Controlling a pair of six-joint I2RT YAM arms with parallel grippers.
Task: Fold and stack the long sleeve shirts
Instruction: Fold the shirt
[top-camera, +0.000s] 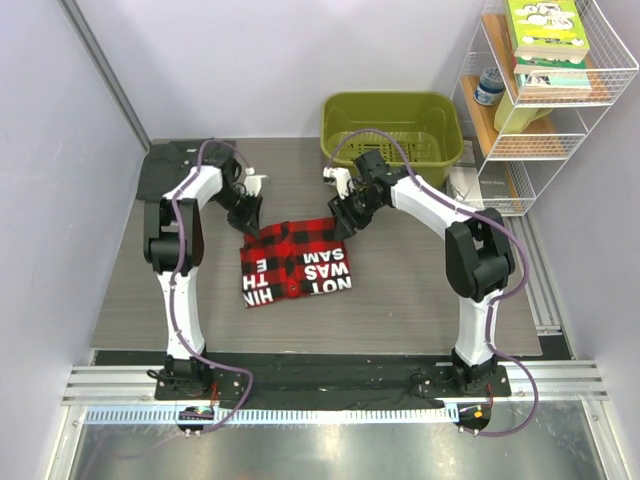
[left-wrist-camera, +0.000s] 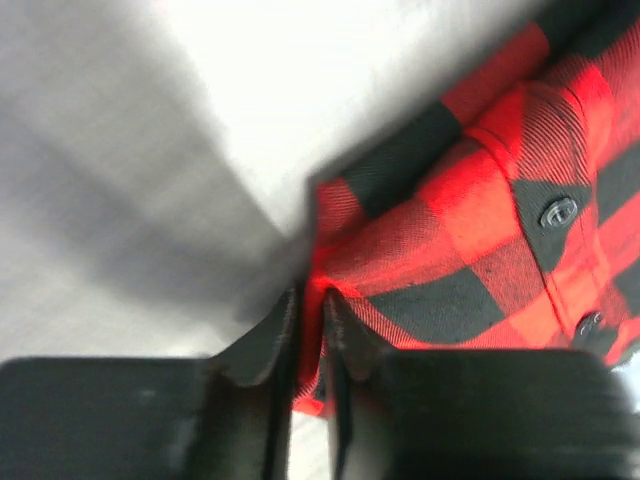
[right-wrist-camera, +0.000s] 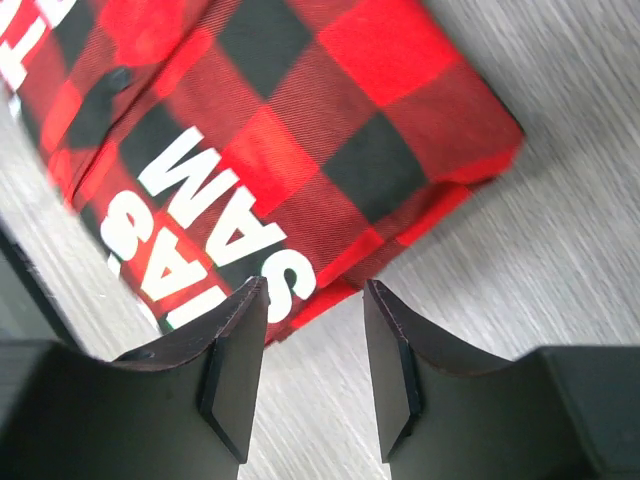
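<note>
- Grey wood-grain worktop (top-camera: 420, 290) carries everything, with both arms reaching in from its near edge.
- White wire shelf (top-camera: 560, 150) stands at the far right, with books (top-camera: 545, 30) stacked on its top level.
- Olive-green basket (top-camera: 388, 97) sits at the far edge, just left of the shelf.
- Red-and-black plaid shirt (top-camera: 300, 262) lies folded into a compact block near the middle of the worktop, between the two arms. White block letters show on its upper face.
- Dark charcoal shirt (top-camera: 165, 170) lies in the far left corner, partly hidden by the left arm and well apart from the plaid one.
- Left fingers (left-wrist-camera: 262, 350) are pressed nearly together at the plaid shirt's far left corner and pinch a fold of its red fabric between their tips. A dark button (left-wrist-camera: 557, 211) shows on the cloth just beyond.
- Right fingers (right-wrist-camera: 235, 350) are spread apart over the plaid shirt's far right corner. The folded edge shows in the gap between their tips, and they grip nothing.
</note>
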